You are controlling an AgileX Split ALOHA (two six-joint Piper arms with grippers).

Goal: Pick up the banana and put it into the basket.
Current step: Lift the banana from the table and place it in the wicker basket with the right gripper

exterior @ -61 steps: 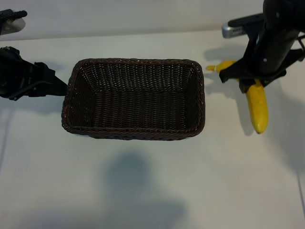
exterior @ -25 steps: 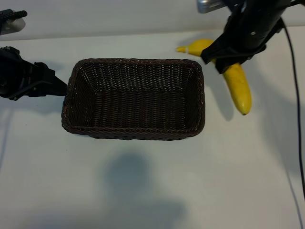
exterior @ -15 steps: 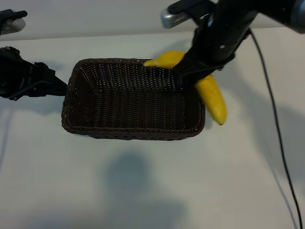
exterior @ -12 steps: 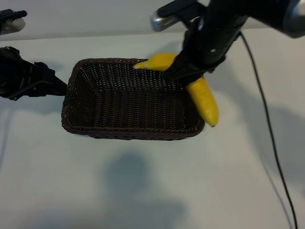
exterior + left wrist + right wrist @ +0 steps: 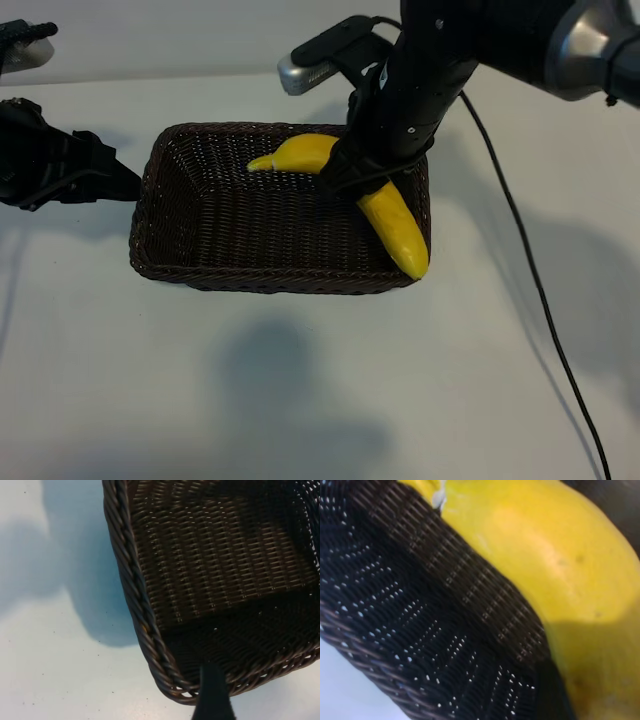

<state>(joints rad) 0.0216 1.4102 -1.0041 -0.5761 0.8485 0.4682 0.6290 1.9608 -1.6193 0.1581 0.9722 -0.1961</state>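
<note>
One arm does the work here: our right gripper (image 5: 352, 180) is clamped around the middle of the smooth, bright yellow curved banana (image 5: 392, 222), its fingers closed to the width of the fruit and holding it above the rectangular dark brown woven wicker basket (image 5: 160, 225). In the exterior view the pale stem end points left over the far part of the basket's interior, while the blunt end reaches toward the near right corner and seems to overlap the rim there. We cannot tell whether that end is touching the weave or hanging just above it. The right wrist view shows the banana (image 5: 560, 565) close against the basket's (image 5: 420, 630) sloping wall, which tells us we are low over the right end.

Our left gripper (image 5: 115, 180) sits parked just beside the basket's left end, fingers spread wide and holding nothing; one fingertip (image 5: 214, 692) shows in its own wrist view next to the rim (image 5: 130, 575).

We judge the carry to be nearly over and the placing step to be in hand. The next move calls for shifting the banana a little to the left and away from the near right corner, so both ends clear the rim, then lowering it to the woven floor and opening the fingers. Released as it hangs now, the blunt end could catch on the rim.
</note>
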